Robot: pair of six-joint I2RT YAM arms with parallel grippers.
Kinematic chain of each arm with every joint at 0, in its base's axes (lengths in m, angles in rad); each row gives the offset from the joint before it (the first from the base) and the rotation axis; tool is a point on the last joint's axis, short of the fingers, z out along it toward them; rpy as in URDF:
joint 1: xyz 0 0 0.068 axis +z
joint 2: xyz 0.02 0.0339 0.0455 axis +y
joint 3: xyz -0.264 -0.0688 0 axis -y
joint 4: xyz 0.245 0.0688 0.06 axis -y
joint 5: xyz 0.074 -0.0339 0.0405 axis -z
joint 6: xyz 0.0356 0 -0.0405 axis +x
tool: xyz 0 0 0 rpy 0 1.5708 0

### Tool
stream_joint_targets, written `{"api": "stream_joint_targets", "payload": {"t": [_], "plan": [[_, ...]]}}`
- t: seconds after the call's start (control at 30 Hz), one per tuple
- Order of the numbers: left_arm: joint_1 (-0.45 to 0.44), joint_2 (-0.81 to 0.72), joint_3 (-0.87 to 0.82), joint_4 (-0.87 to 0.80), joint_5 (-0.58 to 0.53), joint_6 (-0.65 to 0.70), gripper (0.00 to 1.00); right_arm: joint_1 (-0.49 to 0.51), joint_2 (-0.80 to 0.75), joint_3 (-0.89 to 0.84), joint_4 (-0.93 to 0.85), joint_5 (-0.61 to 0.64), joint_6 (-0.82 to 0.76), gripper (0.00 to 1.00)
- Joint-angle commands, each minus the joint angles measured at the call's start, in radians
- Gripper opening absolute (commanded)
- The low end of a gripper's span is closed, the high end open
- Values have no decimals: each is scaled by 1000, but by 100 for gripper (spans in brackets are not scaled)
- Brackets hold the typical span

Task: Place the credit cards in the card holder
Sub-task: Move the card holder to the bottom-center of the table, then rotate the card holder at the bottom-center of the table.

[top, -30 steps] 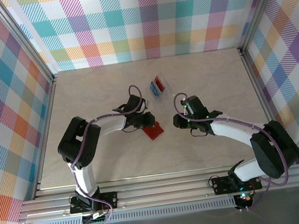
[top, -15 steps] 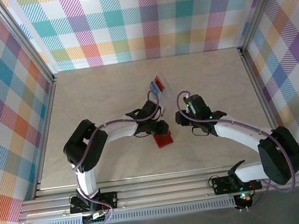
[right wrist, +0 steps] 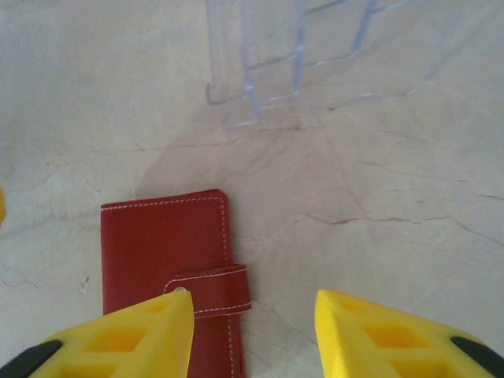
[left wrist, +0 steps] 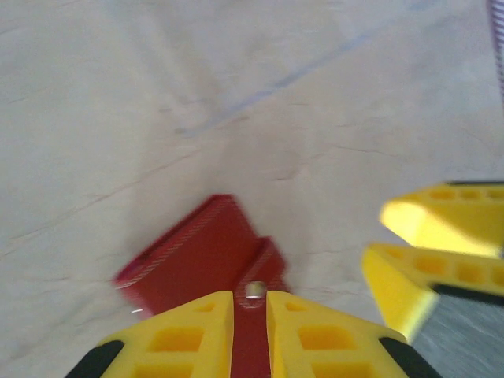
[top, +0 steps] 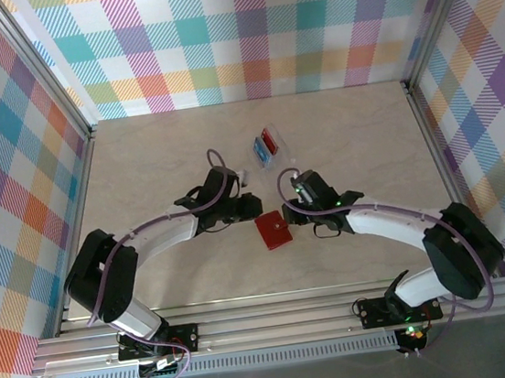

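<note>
My left gripper (left wrist: 250,309) is above the card holder (left wrist: 193,260). It hovers over the holder's near edge just by the snap tab (left wrist: 266,256), and red shows right through the narrow slit between the fingers. My right gripper (right wrist: 253,311) has its jaws apart (bare table (right wrist: 378,213) shows between them), with its left finger over the holder's tab side. The credit cards (top: 266,145) lie in a clear case (right wrist: 299,71) ahead of my right gripper, beyond the holder.
</note>
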Motion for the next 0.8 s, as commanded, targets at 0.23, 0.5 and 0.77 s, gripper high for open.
{"api": "stream_joint_targets", "payload": {"t": [0.23,0.5,0.77], "plan": [[30,144,19,55,55,-36,20,57,152,102,-24,-59,-77,49],[28,228,55,35,38,-14,21,78,215,132,-40,-61,-93,44],[-3,250,50,-12,-56,5,21,98,247,147,-48,-77,-101,48]]}}
